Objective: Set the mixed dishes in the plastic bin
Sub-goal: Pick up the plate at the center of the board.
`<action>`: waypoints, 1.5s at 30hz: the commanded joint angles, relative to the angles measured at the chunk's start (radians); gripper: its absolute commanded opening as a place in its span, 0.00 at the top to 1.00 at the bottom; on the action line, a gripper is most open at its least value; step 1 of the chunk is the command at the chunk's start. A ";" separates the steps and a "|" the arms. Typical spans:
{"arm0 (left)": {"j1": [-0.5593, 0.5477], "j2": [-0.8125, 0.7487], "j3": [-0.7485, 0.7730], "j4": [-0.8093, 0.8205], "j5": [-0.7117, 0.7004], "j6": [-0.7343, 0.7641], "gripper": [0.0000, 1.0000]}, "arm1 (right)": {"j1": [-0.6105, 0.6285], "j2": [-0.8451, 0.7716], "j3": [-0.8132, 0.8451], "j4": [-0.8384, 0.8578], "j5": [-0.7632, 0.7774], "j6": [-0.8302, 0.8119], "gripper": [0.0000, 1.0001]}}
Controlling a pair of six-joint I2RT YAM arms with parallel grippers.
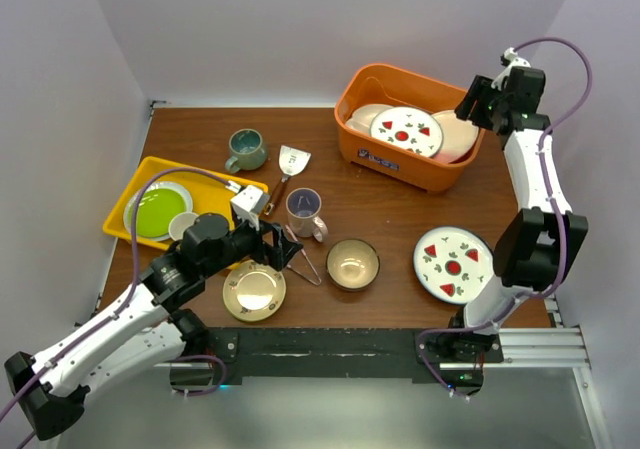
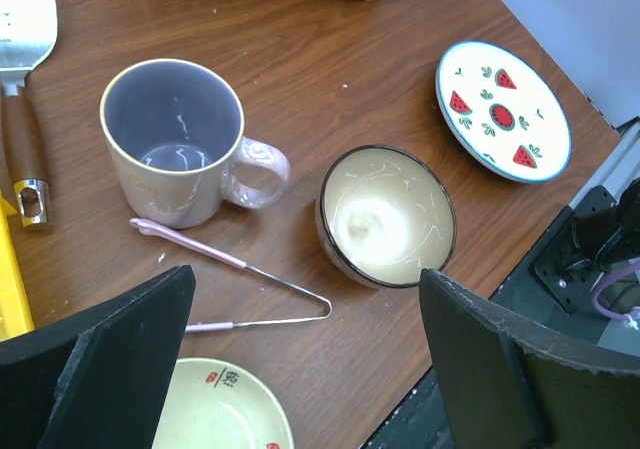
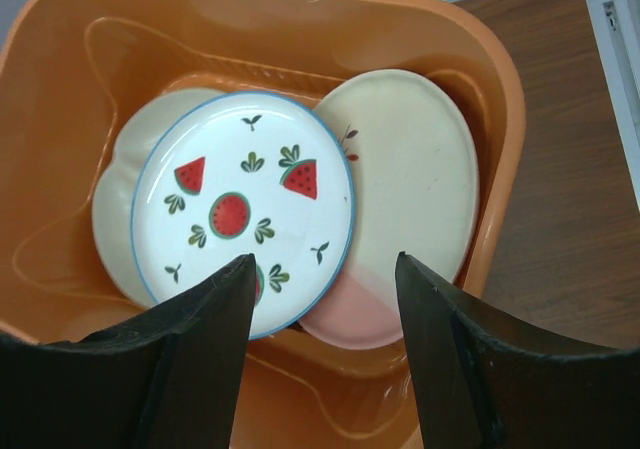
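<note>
Left claw (image 2: pixel 305 289) wide open above pink tongs (image 2: pixel 250 267) | right claw (image 3: pixel 322 269) open, empty, over plastic bin (image 3: pixel 500 119) | bin label (image 1: pixel 380 159) unreadable

**White links, black joints, purple cables on both**

Same build is seen on both sides: the left arm (image 1: pixel 110 341) and right arm (image 1: pixel 537 174) are made of glossy white links joined by chunky black housings. A thin purple cable (image 1: pixel 588 74) is run off the right wrist, and a matching left cable (image 1: pixel 170 173) too. The fingers (image 2: pixel 110 369) are shown as matte black wedges with rough-cut edges. A black plate (image 1: pixel 330 347) and silver slotted rail (image 1: pixel 545 347) are fitted under the bases.
</note>
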 commanded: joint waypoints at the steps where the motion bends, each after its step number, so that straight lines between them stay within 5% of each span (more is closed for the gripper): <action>1: 0.004 0.031 0.053 -0.008 0.041 -0.021 0.01 | -0.001 -0.136 -0.055 0.018 -0.174 -0.129 0.38; 11: -0.023 0.134 0.115 -0.072 0.061 -0.028 0.08 | -0.003 -0.418 -0.312 -0.085 -0.661 -0.448 0.35; 20: -0.261 0.321 0.199 -0.150 -0.221 -0.106 0.09 | -0.003 -0.534 -0.471 -0.327 -0.925 -0.752 0.33; 27: -0.352 0.413 0.224 -0.105 -0.298 -0.159 0.10 | -0.003 -0.618 -0.535 -0.379 -0.835 -0.857 0.30; 38: -0.367 0.402 0.190 -0.029 -0.295 -0.130 0.09 | -0.041 -0.497 -0.468 -0.764 -0.655 -1.264 0.29; 45: -0.367 0.456 0.274 0.101 -0.213 -0.074 0.09 | -0.046 -0.481 -0.532 -0.725 -0.568 -1.224 0.29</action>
